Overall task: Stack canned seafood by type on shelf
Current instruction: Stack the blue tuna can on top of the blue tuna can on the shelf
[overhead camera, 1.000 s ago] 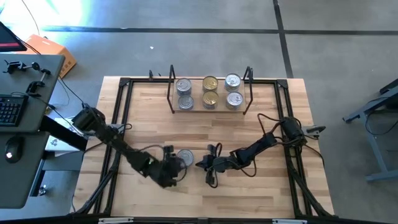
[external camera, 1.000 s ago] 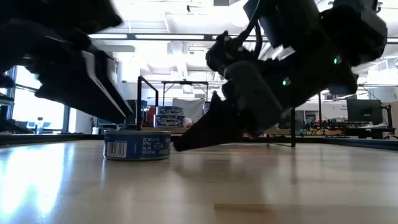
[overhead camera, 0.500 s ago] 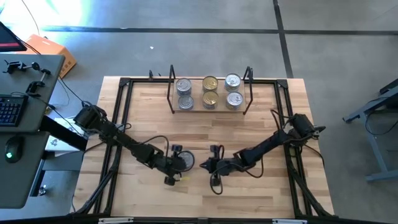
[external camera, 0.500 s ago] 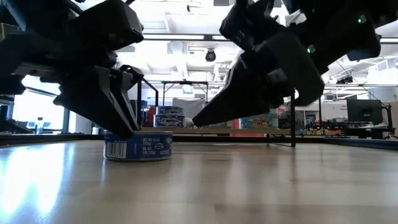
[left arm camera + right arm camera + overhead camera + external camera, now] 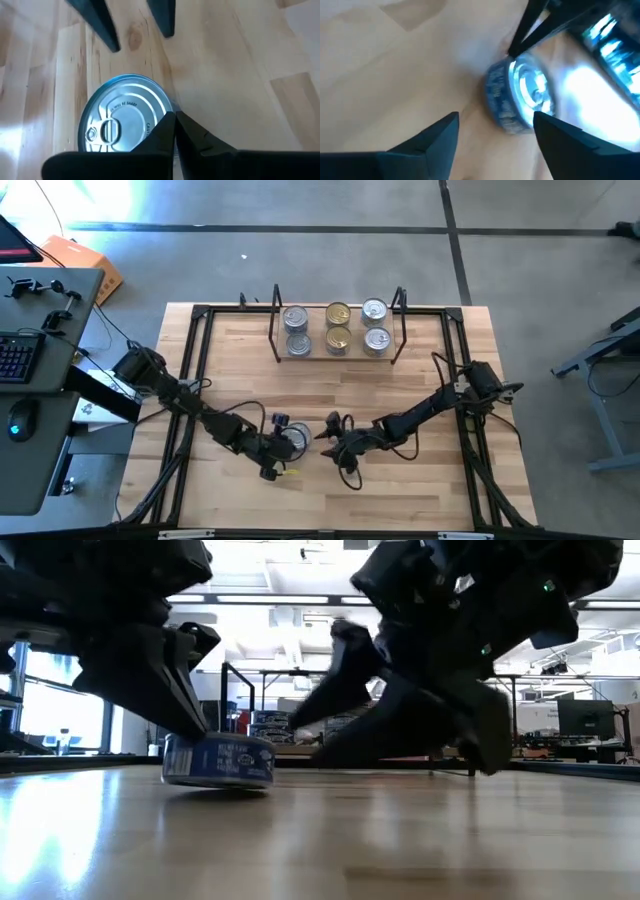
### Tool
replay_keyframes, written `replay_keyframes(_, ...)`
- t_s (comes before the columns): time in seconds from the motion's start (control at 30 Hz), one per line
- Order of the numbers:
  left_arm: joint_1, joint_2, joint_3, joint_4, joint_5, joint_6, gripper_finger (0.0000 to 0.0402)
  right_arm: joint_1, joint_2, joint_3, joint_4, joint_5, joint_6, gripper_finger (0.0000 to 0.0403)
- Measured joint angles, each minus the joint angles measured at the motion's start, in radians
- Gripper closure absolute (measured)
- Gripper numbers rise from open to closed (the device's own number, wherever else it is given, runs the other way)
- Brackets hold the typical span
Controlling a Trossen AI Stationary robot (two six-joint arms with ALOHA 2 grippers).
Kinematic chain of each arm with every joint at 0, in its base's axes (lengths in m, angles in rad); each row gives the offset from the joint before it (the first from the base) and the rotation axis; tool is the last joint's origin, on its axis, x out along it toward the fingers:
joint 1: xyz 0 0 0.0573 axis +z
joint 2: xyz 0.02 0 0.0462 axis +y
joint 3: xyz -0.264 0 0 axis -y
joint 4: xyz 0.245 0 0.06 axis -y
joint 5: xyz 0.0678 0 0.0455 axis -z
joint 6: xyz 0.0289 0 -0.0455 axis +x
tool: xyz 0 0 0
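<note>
- Item: one loose tin (image 5: 297,439) of seafood, silver lid with a pull tab, blue printed label. It is held just off the table (image 5: 420,390) in the near middle, between my two grippers. In the low view its left edge looks slightly lifted, so it seems tilted rather than flat.
- Left gripper (image 5: 281,443): fingers pressed together at the tin's rim, pinching its edge. It holds the tin.
- Right gripper (image 5: 328,432): fingers spread wide, just right of the tin, pointing at it, not touching and holding nothing.
- Shelf (image 5: 337,352): far middle of the table, well apart from the loose tin. Six tins on it in three columns: silver pair at left (image 5: 296,330), gold pair in the middle (image 5: 338,326), silver pair at right (image 5: 375,324).
- Handling, my judgement: rigid metal, light to moderate weight, not fragile. The smooth round wall is slippery and the tin is low, so it may slide or tip if pushed.
- Where to grip, my judgement: across the full width, fingers on opposite sides of the wall below the rim, clear of the pull tab.
- Destination, my judgement: one of the silver columns.
</note>
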Motion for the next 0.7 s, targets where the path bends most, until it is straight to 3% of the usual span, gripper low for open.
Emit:
replay_keyframes(0.2,-0.005,-0.049,-0.099,0.161,-0.005,-0.011,0.0401,-0.003,0.076,0.000,0.162,0.063,-0.212,0.0147)
replay_keyframes(0.4,-0.005,-0.138,-0.245,0.402,0.010,-0.010,0.0401,-0.004,0.130,0.004,0.289,0.151,-0.231,0.0147)
replay_keyframes(0.57,0.003,-0.191,-0.353,0.570,0.014,-0.008,0.0401,-0.029,0.135,0.006,0.329,0.122,-0.234,0.0147)
replay_keyframes(0.7,0.003,-0.209,-0.416,0.687,0.002,-0.001,0.0401,-0.060,0.138,0.039,0.278,-0.026,-0.190,0.0147)
